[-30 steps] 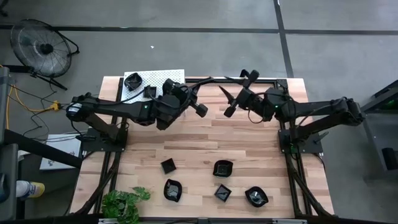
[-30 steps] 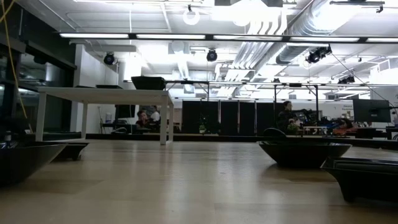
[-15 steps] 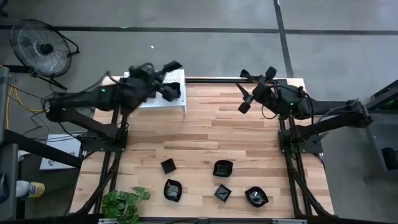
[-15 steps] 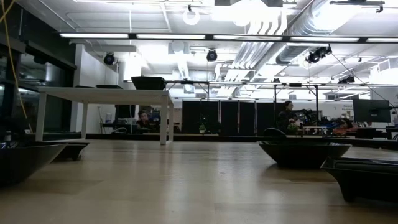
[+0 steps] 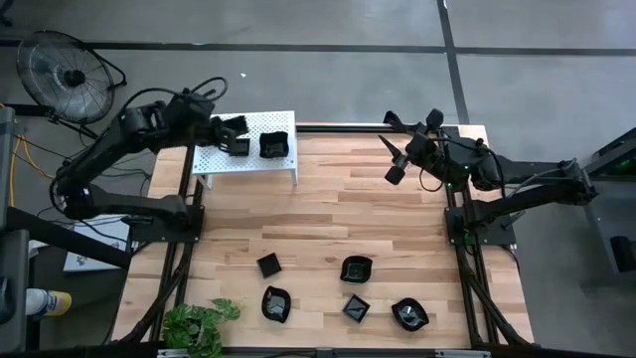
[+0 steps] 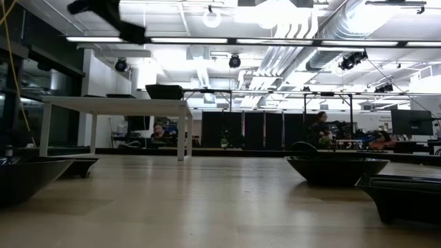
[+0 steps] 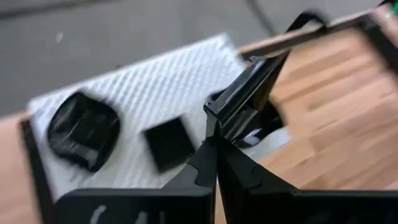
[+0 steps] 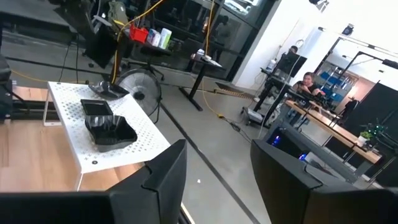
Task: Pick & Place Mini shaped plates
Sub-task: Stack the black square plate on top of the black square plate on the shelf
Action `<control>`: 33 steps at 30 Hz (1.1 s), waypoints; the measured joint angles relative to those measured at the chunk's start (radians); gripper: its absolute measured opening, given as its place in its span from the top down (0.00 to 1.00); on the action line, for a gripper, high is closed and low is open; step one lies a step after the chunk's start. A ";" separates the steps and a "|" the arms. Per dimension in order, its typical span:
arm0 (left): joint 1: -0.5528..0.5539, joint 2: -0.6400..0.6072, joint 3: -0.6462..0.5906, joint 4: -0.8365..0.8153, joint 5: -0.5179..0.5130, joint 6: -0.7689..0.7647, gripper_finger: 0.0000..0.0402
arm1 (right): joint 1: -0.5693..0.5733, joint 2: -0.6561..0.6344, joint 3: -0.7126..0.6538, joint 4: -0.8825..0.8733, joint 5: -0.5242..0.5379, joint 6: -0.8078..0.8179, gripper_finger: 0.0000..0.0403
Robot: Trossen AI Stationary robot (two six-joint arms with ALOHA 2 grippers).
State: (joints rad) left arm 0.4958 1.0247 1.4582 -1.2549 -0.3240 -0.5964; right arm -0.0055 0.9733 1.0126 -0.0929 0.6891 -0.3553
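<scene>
Several mini shaped plates lie near the table's front edge, among them a square one (image 5: 268, 265) and a wavy one (image 5: 356, 268). Three more rest on the white perforated shelf (image 5: 214, 159) at the back left: a round one (image 7: 84, 130), a small square one (image 7: 168, 143) and a deeper one (image 5: 273, 144). My left gripper (image 5: 235, 129) hovers over the shelf, shut on a black plate. My right gripper (image 5: 390, 159) hangs above the table's back right, open with nothing between its fingers (image 8: 217, 177).
A floor fan (image 5: 70, 75) stands beyond the back left corner, and a potted plant (image 5: 199, 323) sits at the front left. In the low view, plates (image 6: 337, 169) flank the wooden table (image 6: 207, 207), and people sit in the room behind.
My left arm has swung back from the table's middle to over the shelf, uncovering the deeper plate at the shelf's right end. My right gripper drew back slightly to the right.
</scene>
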 joint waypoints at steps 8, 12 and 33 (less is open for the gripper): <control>0.274 0.061 0.000 -0.068 0.277 0.154 1.00 | 0.000 0.000 0.000 -0.001 0.000 0.000 0.57; 0.405 0.110 0.000 -0.069 0.470 0.228 1.00 | 0.000 0.000 0.000 -0.008 0.000 0.000 0.57; 0.675 0.321 0.000 -0.210 0.623 0.450 1.00 | -0.001 0.000 0.000 -0.111 0.000 0.068 0.57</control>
State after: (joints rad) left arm 1.1713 1.3456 1.4586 -1.4646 0.2995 -0.1468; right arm -0.0063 0.9730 1.0126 -0.2043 0.6891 -0.2875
